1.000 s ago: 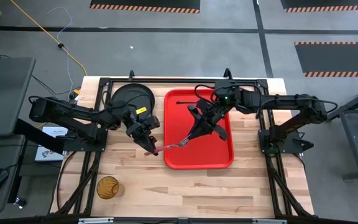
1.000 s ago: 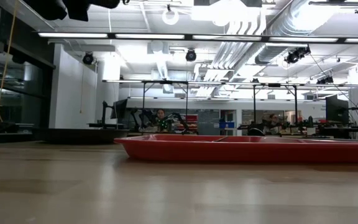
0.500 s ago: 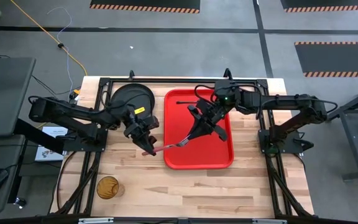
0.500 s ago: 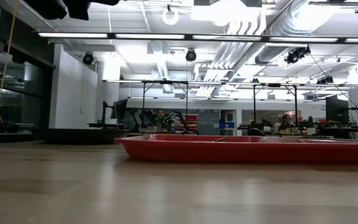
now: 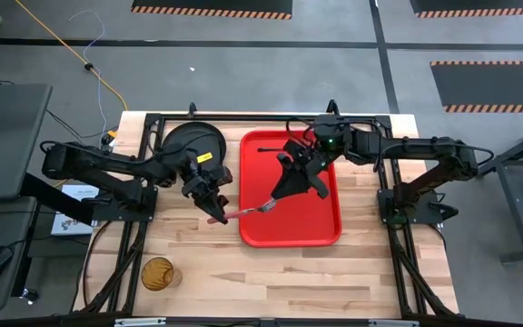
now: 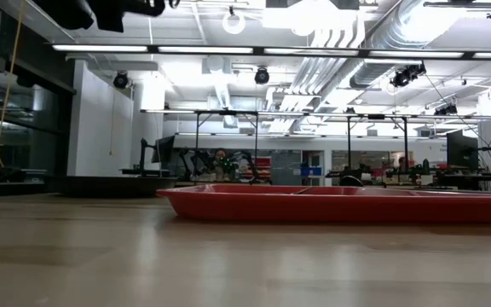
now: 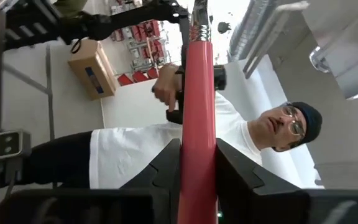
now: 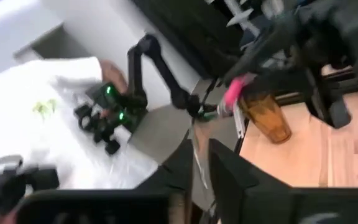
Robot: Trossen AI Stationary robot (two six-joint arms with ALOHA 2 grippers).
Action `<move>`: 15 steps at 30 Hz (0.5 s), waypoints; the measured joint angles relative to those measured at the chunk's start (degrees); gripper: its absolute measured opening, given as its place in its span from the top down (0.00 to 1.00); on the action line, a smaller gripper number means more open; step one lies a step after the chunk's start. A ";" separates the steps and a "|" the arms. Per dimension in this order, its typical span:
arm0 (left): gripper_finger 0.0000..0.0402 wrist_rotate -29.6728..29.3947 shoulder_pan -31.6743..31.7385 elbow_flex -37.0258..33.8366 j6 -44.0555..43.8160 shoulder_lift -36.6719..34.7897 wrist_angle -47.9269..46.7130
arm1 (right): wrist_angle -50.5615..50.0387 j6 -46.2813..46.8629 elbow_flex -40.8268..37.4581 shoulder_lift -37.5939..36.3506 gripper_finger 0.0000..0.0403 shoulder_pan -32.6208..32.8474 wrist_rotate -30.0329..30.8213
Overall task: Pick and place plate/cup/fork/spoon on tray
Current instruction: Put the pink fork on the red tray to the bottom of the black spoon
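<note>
We have the small fork with silver tines and a red-pink handle point(image 5: 243, 212) held between both arms, in the air over the near left rim of the large red rectangular plastic tray point(image 5: 320, 232). Over the last second it has stayed almost still over the pale wooden desk point(image 5: 334, 272), and the two arms have barely moved. We read this as a handover in progress: the fork is high above the tray, not yet lying in it.

The left tool point(image 5: 214, 211) is clamped on the handle end; its wrist view shows the red-pink shaft running straight up between its dark fingers point(image 7: 241, 177). The right tool point(image 5: 272, 198) reaches down from over the tray toward the tine end, with its fingers close together on the thin metal part as far as we can judge; the contact itself is too small to make out from above.

The thin dark metal spoon point(image 5: 271, 147) already lies in the tray's far part. The round dark grey-black plate point(image 5: 193, 143) sits on the desk just left of the tray, and the small amber-orange tumbler point(image 5: 158, 272) stands well apart near the front left corner.

Most of the tray floor is bare, so there is room to set the fork down. The low raised rim lies well below the fork, and the plate sits near the left arm's forearm.
</note>
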 joint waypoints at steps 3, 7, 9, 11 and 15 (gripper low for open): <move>0.85 0.74 0.78 -0.04 -0.07 -0.05 0.29 | -0.43 1.75 0.00 -0.40 0.75 -0.74 -0.06; 0.85 1.42 1.81 -0.03 0.18 -0.10 0.35 | -1.55 3.29 0.00 -0.61 0.59 -2.21 -2.28; 0.85 3.40 2.88 -0.03 0.26 -0.11 0.58 | -4.14 3.34 0.00 -1.27 0.53 -3.34 -4.11; 0.85 5.43 4.55 -0.03 -0.06 -0.11 0.55 | -8.99 2.93 0.00 -2.43 0.48 -4.85 -4.28; 0.85 8.30 9.25 -0.01 -0.01 -0.71 0.47 | -21.61 -0.79 0.00 -6.06 0.44 -7.77 -0.54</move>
